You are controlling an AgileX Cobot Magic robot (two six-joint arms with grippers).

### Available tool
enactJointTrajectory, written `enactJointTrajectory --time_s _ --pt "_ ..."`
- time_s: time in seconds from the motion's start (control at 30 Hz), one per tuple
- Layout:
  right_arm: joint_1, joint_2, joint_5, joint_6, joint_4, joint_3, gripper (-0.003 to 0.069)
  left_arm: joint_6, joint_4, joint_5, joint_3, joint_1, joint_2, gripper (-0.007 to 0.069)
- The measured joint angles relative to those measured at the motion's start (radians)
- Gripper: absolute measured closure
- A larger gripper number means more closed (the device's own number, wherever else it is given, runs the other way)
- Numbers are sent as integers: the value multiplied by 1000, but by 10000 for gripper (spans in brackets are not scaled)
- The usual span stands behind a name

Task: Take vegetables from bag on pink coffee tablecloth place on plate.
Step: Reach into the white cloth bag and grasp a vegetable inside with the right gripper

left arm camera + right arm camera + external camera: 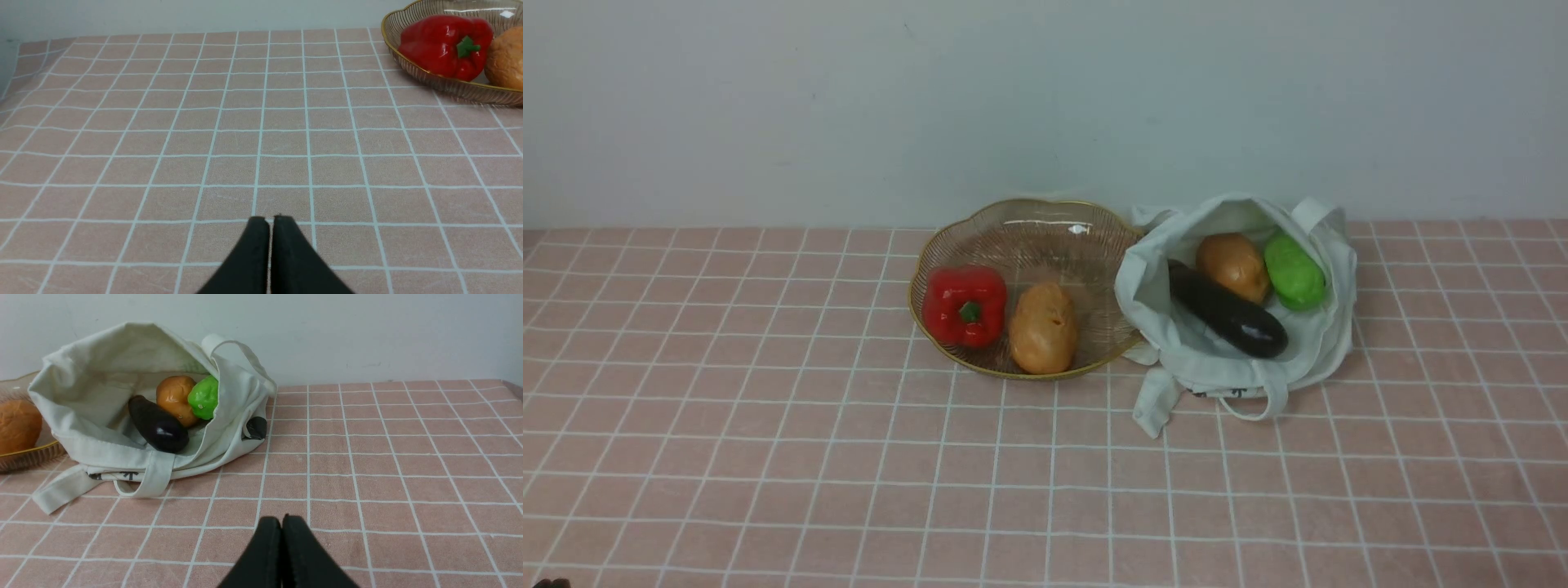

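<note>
Eggplant (158, 424), glossy purple-black, is lying beyond your right fingers (281, 522); both finger pairs are pressing together.

Landmark: wall (1029, 106). Plain, pale blue-grey, smooth; a few small dark marks and scuffs. It spans the full width behind the surface (792, 457). The rear edge of the surface runs along the foot of the wall; whether the two touch cannot be told. Light: soft and dim on the wall, source out of view. Floor: not distinguishable. Nearer than the wall, the surface extends beyond the front view's lower border.
</note>
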Motion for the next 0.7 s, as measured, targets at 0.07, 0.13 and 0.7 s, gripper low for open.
enactJointTrajectory --time_s 0.07,0.13,0.7 --pt "0 0 0 0 0 0 674 0 0 0 0 0 0 629" --pt "0 0 0 0 0 0 674 0 0 0 0 0 0 629" --pt "0 0 -59 199 662 1 674 0 0 0 0 0 0 629"
